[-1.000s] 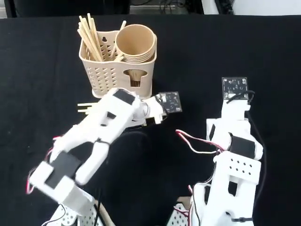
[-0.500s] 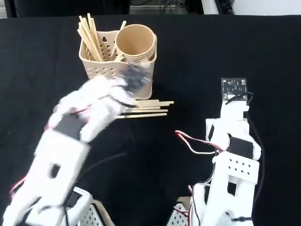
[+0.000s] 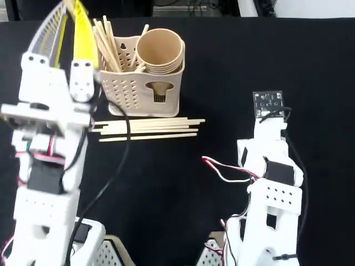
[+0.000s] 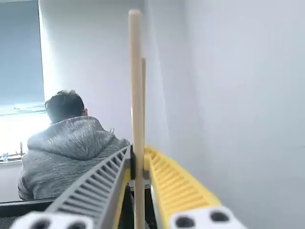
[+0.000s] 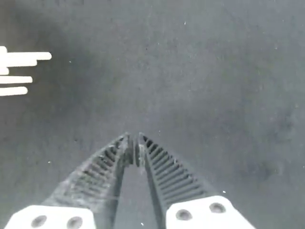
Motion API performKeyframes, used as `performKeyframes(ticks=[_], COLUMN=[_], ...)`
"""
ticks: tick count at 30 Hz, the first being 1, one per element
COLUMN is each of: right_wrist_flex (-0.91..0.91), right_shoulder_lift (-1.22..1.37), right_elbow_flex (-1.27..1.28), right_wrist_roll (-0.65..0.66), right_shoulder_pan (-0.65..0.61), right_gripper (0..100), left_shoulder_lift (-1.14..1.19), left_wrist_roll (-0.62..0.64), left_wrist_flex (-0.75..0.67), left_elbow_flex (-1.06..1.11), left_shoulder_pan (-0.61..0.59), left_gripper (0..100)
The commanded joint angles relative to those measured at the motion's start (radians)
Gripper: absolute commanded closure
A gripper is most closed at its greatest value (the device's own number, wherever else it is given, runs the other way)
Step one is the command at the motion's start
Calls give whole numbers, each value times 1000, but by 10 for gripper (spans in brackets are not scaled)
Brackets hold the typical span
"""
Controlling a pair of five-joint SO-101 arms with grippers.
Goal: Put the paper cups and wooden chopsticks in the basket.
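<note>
A beige perforated basket point(image 3: 128, 88) stands at the back of the black table. It holds a stack of paper cups point(image 3: 161, 51) and several wooden chopsticks point(image 3: 105, 41). More loose chopsticks point(image 3: 147, 127) lie flat in front of it; their ends point(image 5: 19, 71) show in the right wrist view. My left gripper point(image 3: 71, 6) is raised high at the back left, beside the basket, shut on a couple of upright chopsticks point(image 4: 136, 71) between its grey and yellow fingers point(image 4: 167, 171). My right gripper point(image 5: 133, 145) hangs shut over bare table, right of the loose chopsticks, with nothing in it.
The right arm point(image 3: 272, 183) stands at the front right, with a red and white cable point(image 3: 227, 169) looping off its left side. Black cloth point(image 3: 222, 66) covers the table to the right of the basket.
The left arm swung from low in front of the basket up to the back left, lifting chopsticks with it. The loose chopsticks on the table came into sight. The right arm barely shifted.
</note>
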Motion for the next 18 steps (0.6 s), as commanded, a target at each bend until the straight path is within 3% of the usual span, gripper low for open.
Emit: performKeyframes(ticks=[1,5,8,15,18], right_wrist_flex=[-18,-64,-91,-92,-92], right_shoulder_lift=[-8,-7,-7,-7,-7], right_elbow_flex=[-2,22,35,36,36], right_wrist_roll=[-5,-5,-5,-5,-5], right_shoulder_pan=[-14,-15,-15,-17,-18], right_gripper=[973,973,973,973,973], left_shoulder_lift=[172,382,522,704,723], left_wrist_roll=[137,310,370,368,288], left_wrist_flex=[-57,-66,-64,-54,25], left_elbow_flex=[-128,-265,-318,-309,-283], left_shoulder_pan=[-56,-113,-116,-113,-113], left_gripper=[971,971,971,967,918])
